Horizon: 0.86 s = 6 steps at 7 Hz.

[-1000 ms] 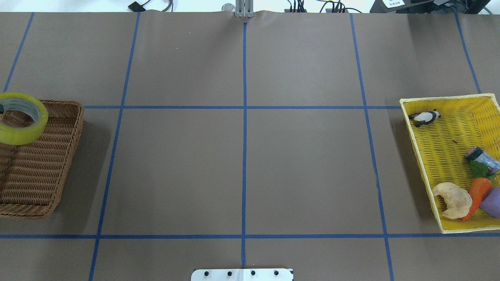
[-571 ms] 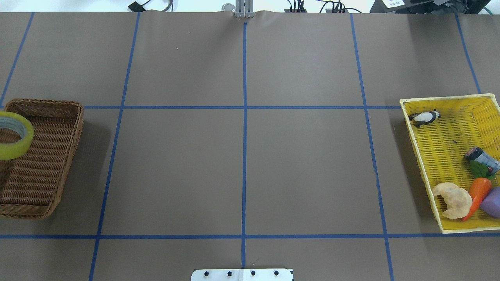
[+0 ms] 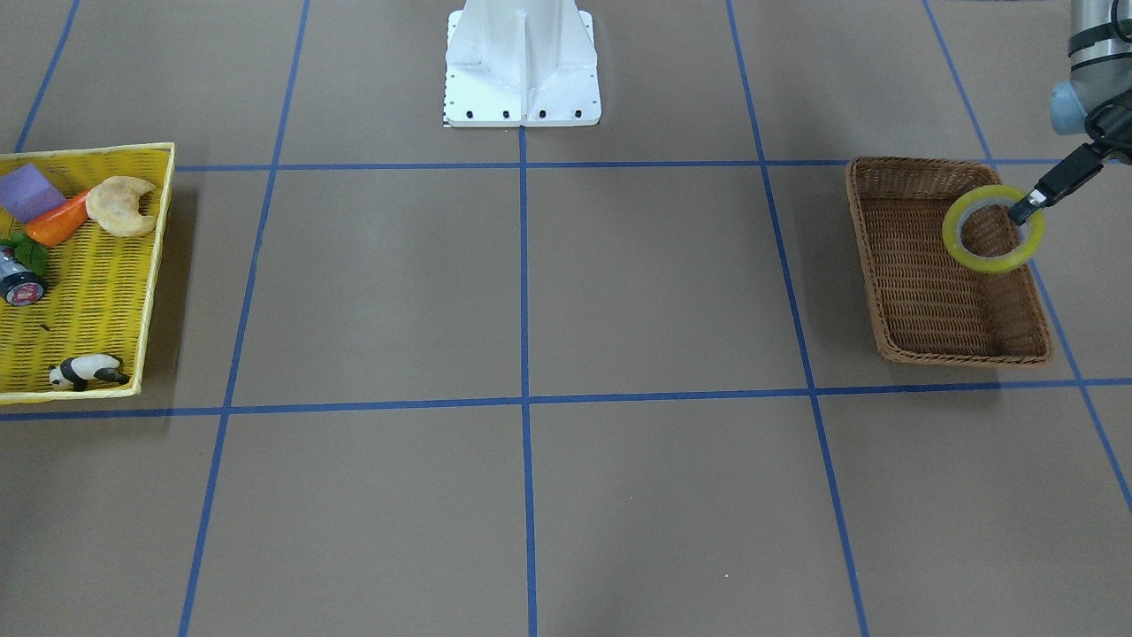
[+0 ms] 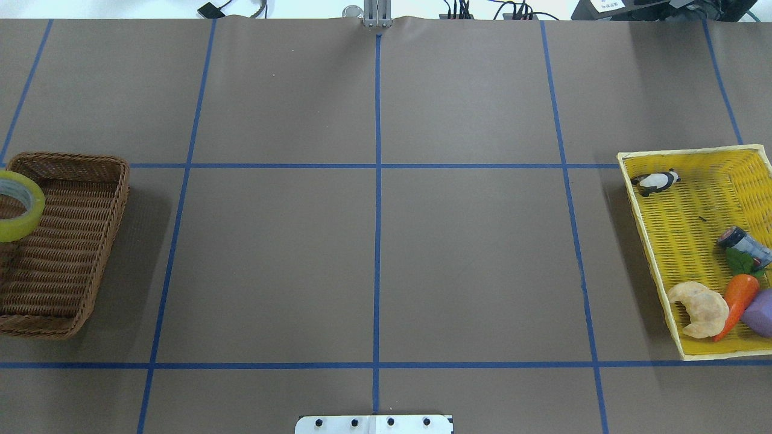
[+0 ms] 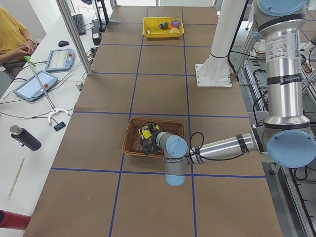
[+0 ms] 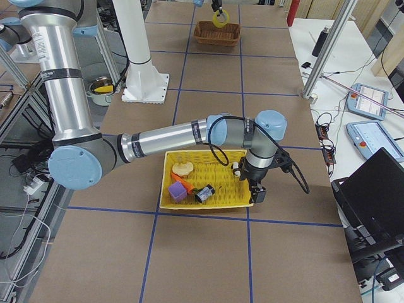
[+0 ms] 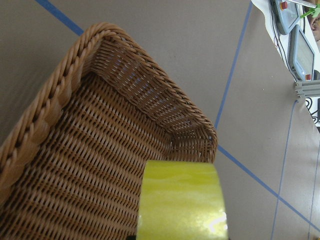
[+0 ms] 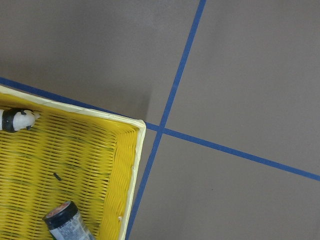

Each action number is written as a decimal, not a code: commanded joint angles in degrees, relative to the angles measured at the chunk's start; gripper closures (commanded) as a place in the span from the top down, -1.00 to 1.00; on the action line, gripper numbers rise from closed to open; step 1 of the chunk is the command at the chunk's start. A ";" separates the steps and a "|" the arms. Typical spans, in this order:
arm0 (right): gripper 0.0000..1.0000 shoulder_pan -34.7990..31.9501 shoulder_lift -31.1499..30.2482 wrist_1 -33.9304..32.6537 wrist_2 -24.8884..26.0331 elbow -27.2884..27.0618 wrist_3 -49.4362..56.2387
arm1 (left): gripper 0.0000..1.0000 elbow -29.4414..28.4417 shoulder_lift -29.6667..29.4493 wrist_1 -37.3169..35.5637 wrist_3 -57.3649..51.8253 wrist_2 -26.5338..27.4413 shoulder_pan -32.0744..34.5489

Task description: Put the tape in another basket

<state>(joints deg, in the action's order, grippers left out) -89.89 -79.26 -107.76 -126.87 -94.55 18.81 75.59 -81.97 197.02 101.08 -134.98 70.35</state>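
Observation:
The yellow-green tape [image 3: 993,228] hangs tilted in my left gripper [image 3: 1017,215], which is shut on its rim, a little above the brown wicker basket [image 3: 920,292] near that basket's outer long side. In the overhead view the tape [image 4: 15,205] sits at the left edge over the basket [image 4: 72,253]. The left wrist view shows the tape [image 7: 182,200] close above the basket's woven floor [image 7: 100,150]. My right gripper [image 6: 255,192] hangs by the yellow basket's far edge; I cannot tell whether it is open or shut.
The yellow basket [image 4: 624,160] at the right holds a toy panda [image 4: 656,180], a small dark bottle [image 4: 745,244], a carrot [image 4: 737,295], a croissant [image 4: 699,308] and a purple block [image 4: 761,313]. The white robot base [image 3: 522,71] stands at the middle.
The tape has moved left and down towards the brown basket's floor, looking smaller in the overhead view. The yellow basket's contents have not moved.

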 commanded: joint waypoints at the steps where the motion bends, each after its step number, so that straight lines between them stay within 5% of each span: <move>1: 1.00 -0.02 -0.01 0.00 -0.13 0.06 -0.18 | -0.39 -1.32 -0.73 0.03 -6.30 0.69 -0.21; 2: 1.00 -0.02 -0.01 0.00 -0.13 0.15 -0.27 | 0.25 -1.41 -1.08 -0.15 -7.55 0.77 -0.39; 3: 1.00 -0.02 -0.01 0.00 -0.13 0.07 -0.27 | 0.53 -1.50 -1.35 -0.15 -7.56 0.77 -0.47; 5: 1.00 -0.02 -0.10 0.00 -0.13 0.15 -0.35 | 0.92 -1.41 -1.35 -0.06 -7.56 0.77 -0.83; 6: 1.00 -0.02 -0.10 0.00 -0.04 0.07 -0.44 | 0.94 -1.33 -1.35 0.03 -7.56 0.77 -0.83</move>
<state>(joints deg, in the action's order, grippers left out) -89.91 -79.33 -107.75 -126.99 -94.42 18.46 74.18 -83.30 196.96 93.55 -134.21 69.59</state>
